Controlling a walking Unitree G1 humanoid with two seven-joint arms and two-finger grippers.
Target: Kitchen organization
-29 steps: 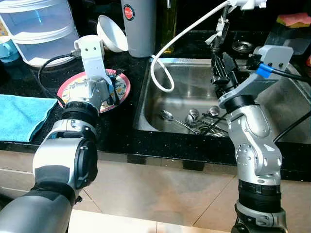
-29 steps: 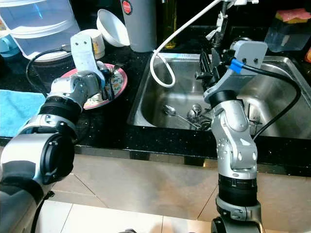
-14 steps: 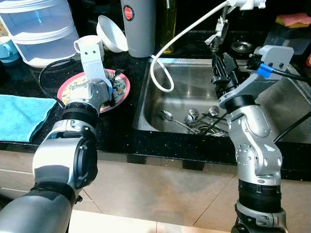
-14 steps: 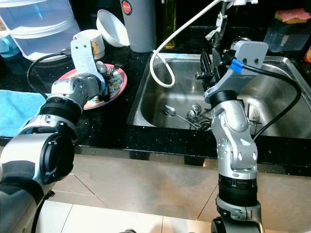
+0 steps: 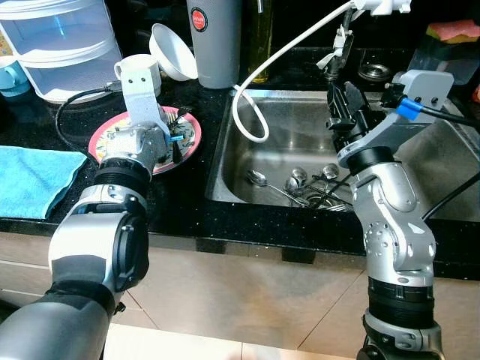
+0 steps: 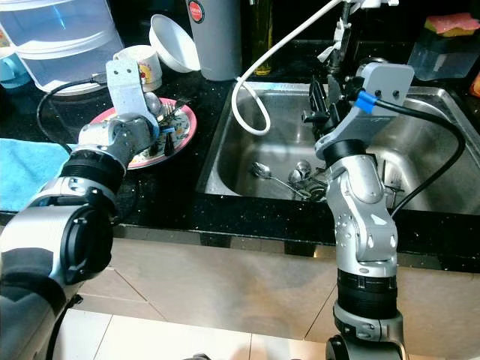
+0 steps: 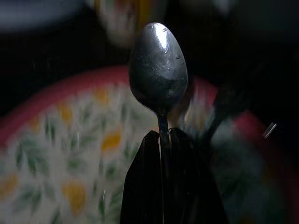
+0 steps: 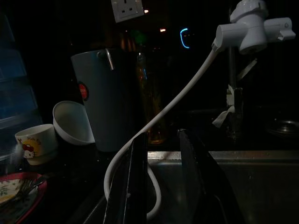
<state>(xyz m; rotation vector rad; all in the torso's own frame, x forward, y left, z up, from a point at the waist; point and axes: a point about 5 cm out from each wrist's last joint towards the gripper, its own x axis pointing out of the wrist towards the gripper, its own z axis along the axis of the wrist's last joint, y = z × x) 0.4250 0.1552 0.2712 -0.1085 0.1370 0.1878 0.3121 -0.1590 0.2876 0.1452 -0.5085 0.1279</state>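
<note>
My left gripper (image 7: 163,135) is shut on the handle of a metal spoon (image 7: 159,65), whose bowl points away from the fingers. It hovers just over a flowered plate with a pink rim (image 5: 193,141) on the black counter. A fork (image 5: 178,115) lies on that plate. My right gripper (image 5: 341,101) is raised above the steel sink (image 5: 292,124), open, with nothing between its fingers (image 8: 135,177). Several spoons (image 5: 296,181) lie on the sink floor.
A white hose (image 5: 247,112) loops from the tap into the sink. Behind the plate stand a printed cup (image 5: 135,67), a tilted white bowl (image 5: 171,51) and a grey canister (image 5: 216,37). A blue towel (image 5: 34,176) and stacked clear containers (image 5: 60,45) are at left.
My left wrist has turned and shifted slightly over the plate, still holding the spoon. The right arm has not moved.
</note>
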